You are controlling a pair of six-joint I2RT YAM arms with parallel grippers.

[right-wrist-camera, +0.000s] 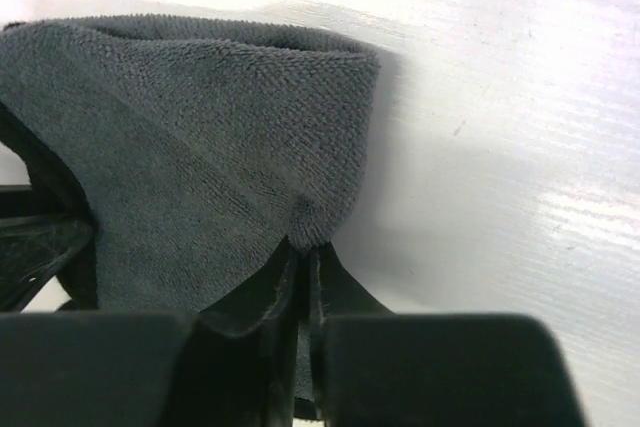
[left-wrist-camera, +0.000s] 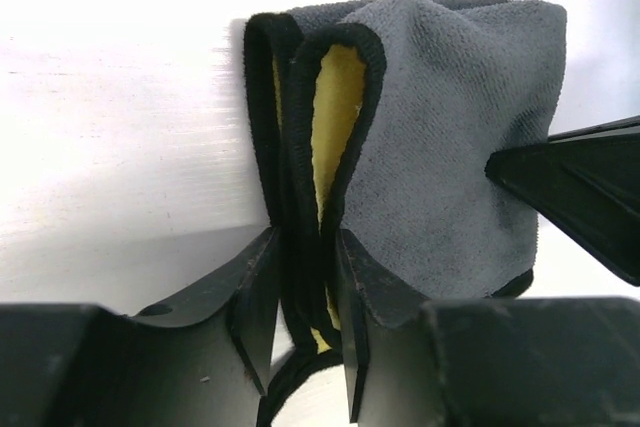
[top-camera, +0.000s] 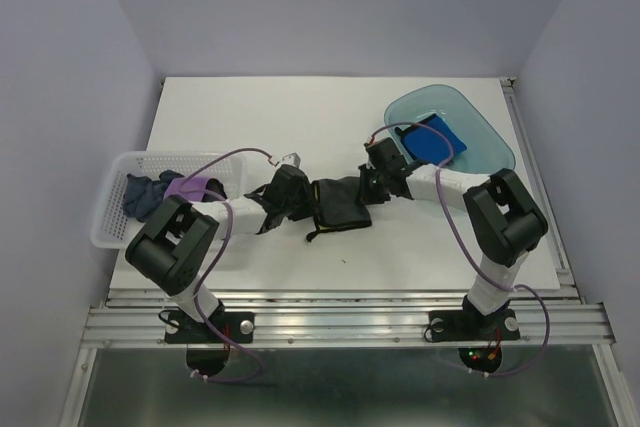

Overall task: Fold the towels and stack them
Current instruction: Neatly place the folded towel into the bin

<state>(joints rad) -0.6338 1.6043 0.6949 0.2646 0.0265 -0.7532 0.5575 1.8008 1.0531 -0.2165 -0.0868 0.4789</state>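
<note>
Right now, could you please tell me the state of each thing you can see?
Grey towel: doubled over, gripped at right end.
Left tool: opening at grey towel.
Right tool: shut on grey towel.
Blue towel: folded, in teal tray.
Purple towel: crumpled, in white basket.
Navy towel: crumpled, in white basket.

White table (top-camera: 300, 117) bears basket (top-camera: 106, 223), tray (top-camera: 490, 137), dark towel (top-camera: 340, 207).

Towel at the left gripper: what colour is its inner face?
Yellow inner face; the towel is grey outside, black edging. Clearest in left wrist view.
</note>
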